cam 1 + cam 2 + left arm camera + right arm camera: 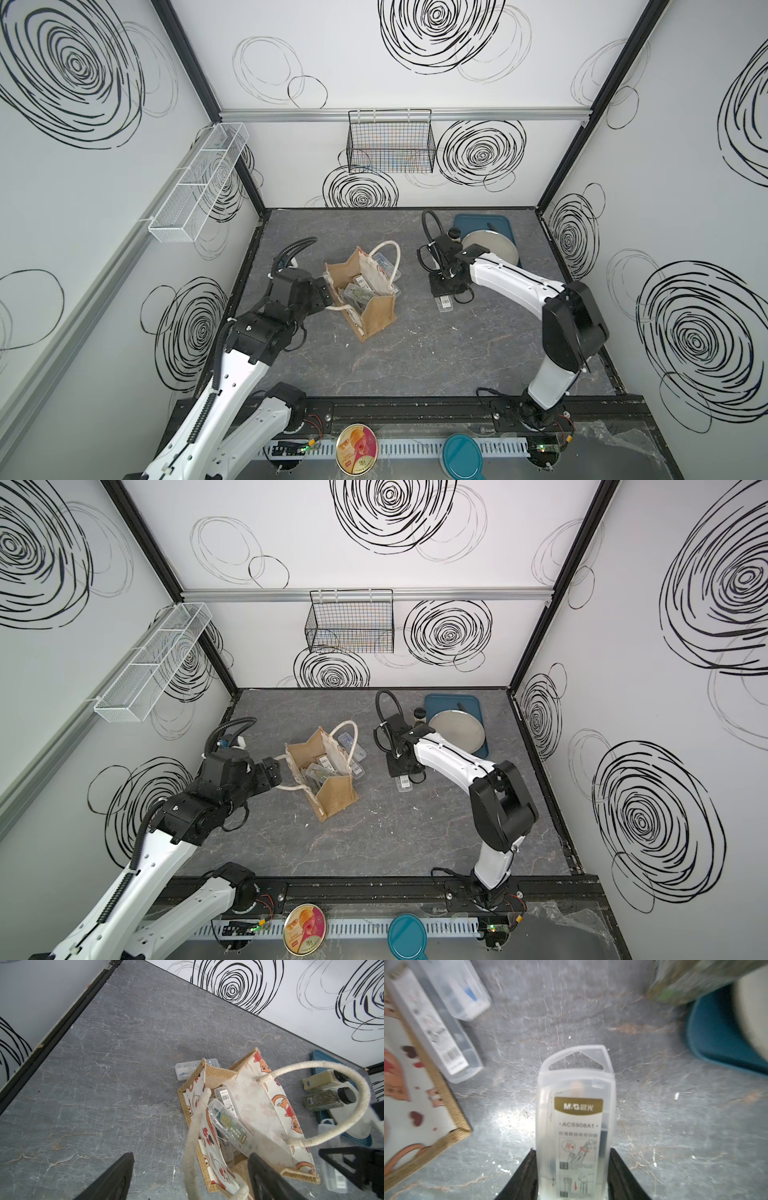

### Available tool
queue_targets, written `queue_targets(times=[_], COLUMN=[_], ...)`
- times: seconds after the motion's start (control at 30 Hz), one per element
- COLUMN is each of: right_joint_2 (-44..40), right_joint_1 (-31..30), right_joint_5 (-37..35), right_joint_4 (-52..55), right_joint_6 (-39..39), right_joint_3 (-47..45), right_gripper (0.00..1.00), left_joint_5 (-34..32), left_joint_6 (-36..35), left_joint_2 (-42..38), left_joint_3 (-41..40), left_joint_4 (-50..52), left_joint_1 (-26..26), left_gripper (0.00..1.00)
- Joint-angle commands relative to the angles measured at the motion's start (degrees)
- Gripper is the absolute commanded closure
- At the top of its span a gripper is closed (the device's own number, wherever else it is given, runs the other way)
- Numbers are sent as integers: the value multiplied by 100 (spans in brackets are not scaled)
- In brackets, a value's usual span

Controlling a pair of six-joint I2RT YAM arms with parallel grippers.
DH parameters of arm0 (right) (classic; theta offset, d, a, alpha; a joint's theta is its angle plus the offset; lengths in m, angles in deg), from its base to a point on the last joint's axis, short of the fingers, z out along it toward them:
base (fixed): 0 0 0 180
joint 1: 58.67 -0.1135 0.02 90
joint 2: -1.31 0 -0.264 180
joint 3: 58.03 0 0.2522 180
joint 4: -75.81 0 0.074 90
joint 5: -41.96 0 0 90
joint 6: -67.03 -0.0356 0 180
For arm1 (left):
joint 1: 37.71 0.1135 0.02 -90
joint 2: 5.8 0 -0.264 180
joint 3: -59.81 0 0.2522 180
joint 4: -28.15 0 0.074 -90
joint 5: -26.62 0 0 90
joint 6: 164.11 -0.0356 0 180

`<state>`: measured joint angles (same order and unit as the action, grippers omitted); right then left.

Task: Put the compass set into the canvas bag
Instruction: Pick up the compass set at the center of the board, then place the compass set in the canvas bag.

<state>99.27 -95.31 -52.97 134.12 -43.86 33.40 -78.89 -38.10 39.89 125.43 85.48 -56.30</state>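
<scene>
The canvas bag (376, 316) (338, 798) (259, 1105) stands open near the table's middle, tan burlap with cream printed panels and white rope handles. Clear compass set cases (355, 293) (228, 1124) lie inside it. My left gripper (328, 291) (191, 1155) is open at the bag's left wall, with the near rope handle (193, 1136) between its fingers. Right of the bag, my right gripper (446, 289) (572, 1150) is shut on a clear compass set case (444, 302) (403, 783) (575, 1115) low over the table. The bag's corner (452, 1105) shows beside it.
Two more clear cases (384, 266) (436, 1028) (463, 987) lie against the bag's far side. A blue tray (505, 220) with a round plate (492, 249) and two spice jars (326, 1099) sits at the back right. Wire baskets (390, 143) hang on the walls.
</scene>
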Motion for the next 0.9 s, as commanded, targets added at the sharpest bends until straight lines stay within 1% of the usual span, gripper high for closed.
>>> queue_targets(times=[0.0,0.07,0.17,0.27,0.37,0.53,0.6,0.7,0.87], right_joint_2=[-378,-443,-407,-156,369,1563,1954,2440,2897], right_joint_1=[-144,-311,-716,-1210,-1557,-2017,-2101,-2114,-2111], right_joint_5=[-200,-272,-478,-640,-562,-525,-647,-649,-620], right_joint_4=[393,471,407,291,348,445,394,350,524], right_joint_6=[219,441,791,1022,1186,1745,1855,2009,2059], right_joint_3=[569,958,1561,2259,3081,4211,4437,4642,4693], right_gripper=[57,56,56,55,55,55,54,55,54], left_joint_5=[-16,4,-9,-22,-40,-16,-21,-41,-50], left_joint_6=[-16,-24,-23,-24,-25,-24,-24,-24,-33], left_joint_2=[36,62,80,85,93,142,133,98,53], left_joint_3=[130,123,114,114,115,79,62,29,-17], left_joint_4=[-24,-40,-50,-51,-63,-112,-121,-106,-63], left_joint_1=[27,16,16,16,18,15,26,23,48], left_gripper=[11,11,11,11,11,11,11,11,12])
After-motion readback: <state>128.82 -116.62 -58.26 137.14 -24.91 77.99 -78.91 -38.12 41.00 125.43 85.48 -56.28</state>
